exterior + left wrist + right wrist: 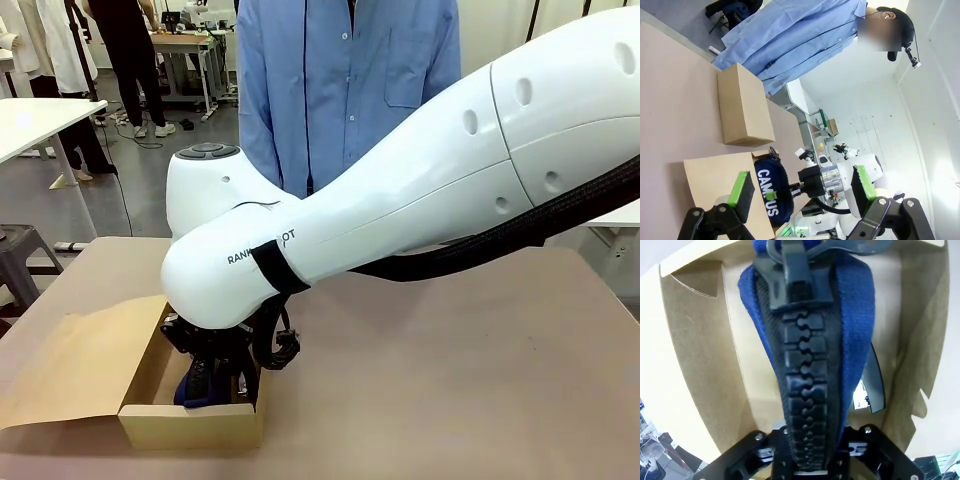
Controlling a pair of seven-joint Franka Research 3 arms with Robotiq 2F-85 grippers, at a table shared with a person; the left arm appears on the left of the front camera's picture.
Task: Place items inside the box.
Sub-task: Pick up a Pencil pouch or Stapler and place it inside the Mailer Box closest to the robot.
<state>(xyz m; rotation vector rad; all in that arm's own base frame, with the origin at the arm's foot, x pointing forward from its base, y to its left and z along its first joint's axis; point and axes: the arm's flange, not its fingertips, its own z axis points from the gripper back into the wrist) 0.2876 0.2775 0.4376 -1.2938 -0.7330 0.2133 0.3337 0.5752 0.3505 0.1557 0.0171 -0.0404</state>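
Note:
The open cardboard box (pixel 190 425) stands at the table's near left with its flap (pixel 70 365) lying flat to the left. My right arm reaches across from the right, and its gripper (pixel 215 365) is down inside the box. The navy zip pencil case (pixel 195 385) sits between its jaws; in the right wrist view the case's zip (pixel 802 365) runs straight up from the palm between the fingers. A black item with a silver part (pixel 872 385) lies on the box floor (pixel 710 365) beside the case. My left gripper (pixel 802 185) hangs open above the table, and beyond it the pencil case (pixel 771 192) shows its white lettering.
A person in a blue shirt (pixel 345 80) stands at the far side of the table. A second, closed cardboard box (pixel 742 107) lies on the table nearer the person. The right arm's white body (pixel 420 190) spans the middle. Bare tabletop (pixel 470 380) lies to the right.

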